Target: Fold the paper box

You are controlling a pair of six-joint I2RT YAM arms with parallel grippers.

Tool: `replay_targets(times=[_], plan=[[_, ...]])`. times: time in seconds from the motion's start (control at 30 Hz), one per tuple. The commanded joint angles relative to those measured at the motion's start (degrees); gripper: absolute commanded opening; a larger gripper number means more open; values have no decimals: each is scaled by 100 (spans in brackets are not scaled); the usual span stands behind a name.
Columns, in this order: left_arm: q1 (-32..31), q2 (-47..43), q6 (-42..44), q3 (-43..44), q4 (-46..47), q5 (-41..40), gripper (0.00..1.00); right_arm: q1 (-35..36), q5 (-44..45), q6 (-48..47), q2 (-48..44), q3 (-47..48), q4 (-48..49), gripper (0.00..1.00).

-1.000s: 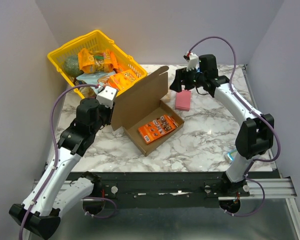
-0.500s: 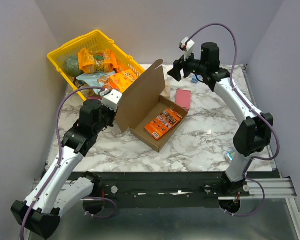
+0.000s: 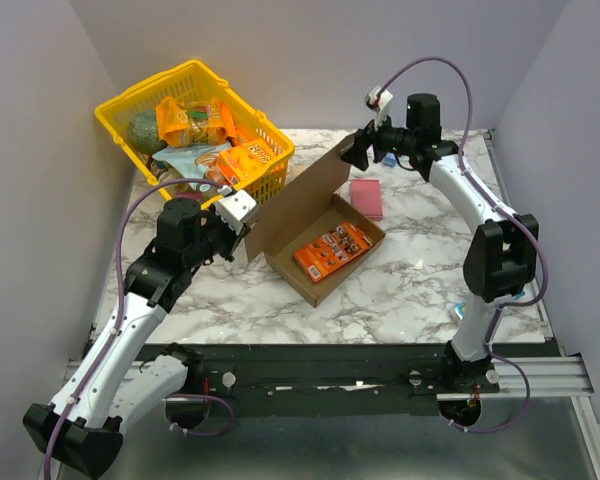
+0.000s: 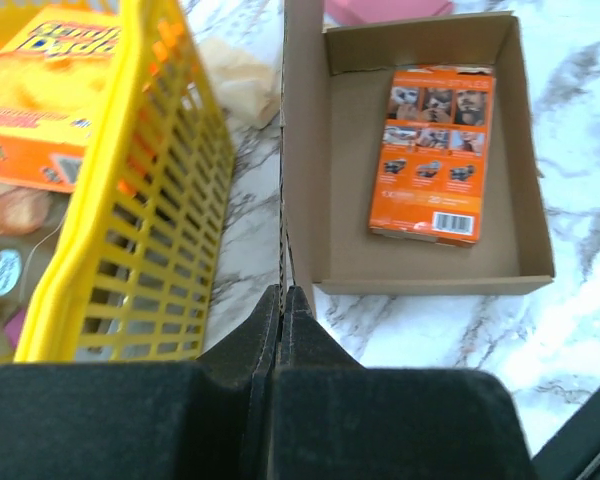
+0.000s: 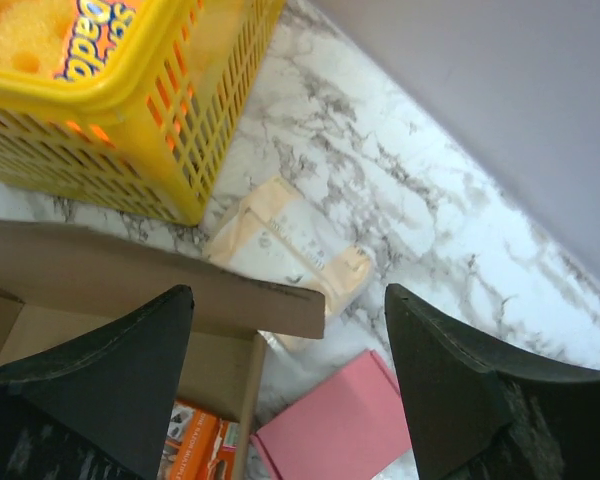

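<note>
The paper box (image 3: pixel 280 262) lies just beside the yellow basket (image 3: pixel 145 84), its lid (image 3: pixel 300 195) raised. The left gripper (image 4: pixel 283 305) pinches the lid's edge, and the right gripper (image 5: pixel 288 300) straddles its top, wide. The 2 should lower it evenly.

Place: we take this for a robot lab test cell.
Walls: we see plain grey panels (image 3: pixel 310 60) boxing in a marble-look surface (image 3: pixel 410 290).
Mount: we see the left arm (image 3: pixel 130 310) and right arm (image 3: pixel 470 200) bolted to a metal rail (image 3: pixel 550 372).

Plain brown paper box (image 3: pixel 298 198), shallow tray flat, hinged lid raised at a slant.
</note>
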Motion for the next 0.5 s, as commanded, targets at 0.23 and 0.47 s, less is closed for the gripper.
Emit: replay_targets(times=[0.23, 0.47], plan=[[142, 417, 368, 505, -452, 1395, 0, -412, 11, 403, -1790, -3156, 1587, 87], [617, 1058, 535, 1041, -671, 2080, 0, -800, -384, 412, -2187, -3783, 1948, 88]])
